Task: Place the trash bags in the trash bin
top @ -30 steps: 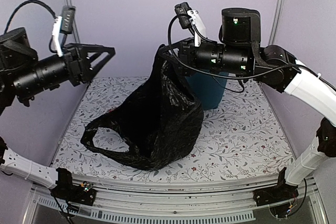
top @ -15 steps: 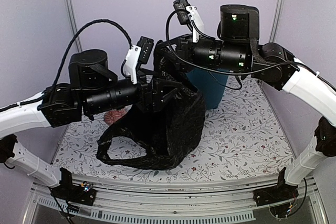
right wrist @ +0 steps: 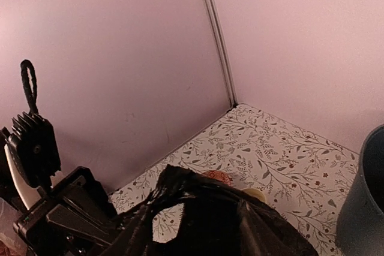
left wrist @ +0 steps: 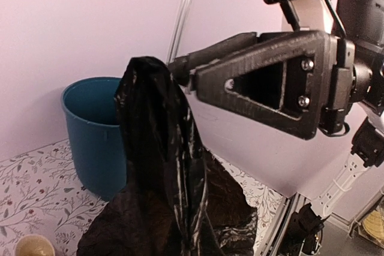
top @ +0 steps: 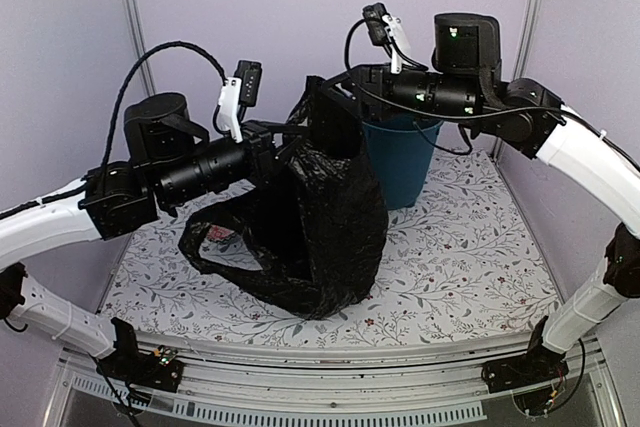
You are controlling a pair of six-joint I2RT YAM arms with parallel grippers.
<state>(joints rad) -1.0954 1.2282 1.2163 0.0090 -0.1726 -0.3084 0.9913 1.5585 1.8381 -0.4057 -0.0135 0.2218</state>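
1. We see the trash bag [top: 320,227], black and glossy, pulled up into a tall crinkled peak. Its lower part slumps on the flowered worktop [top: 460,247].
2. A handle loop of the bag sticks out low on the left, just above the worktop.
3. The left hand [top: 288,134] reaches in from the left with its jaws closed. Its tip is buried in the upper folds of the bag. From the right wrist view the plastic runs taut to it, so we read it as pinching the bag.
4. The right hand [top: 335,97] comes from the right and meets the very top of the bag. In the left wrist view its fingertips touch the peak. Its jaws stand half open, but we cannot tell whether they grip the plastic.
5. The two hands are close together, the right one slightly higher.
6. The trash bin [top: 400,162], teal and upright, stands at the far side of the worktop, below the right arm. It is just behind the bag and to its right.
7. The bag is wholly outside the bin, and its peak rises above the bin's rim.
8. A cream mug [left wrist: 33,247] stands on the worktop behind the bag.
9. A small reddish thing [right wrist: 215,176] lies near it, too hidden for us to name.
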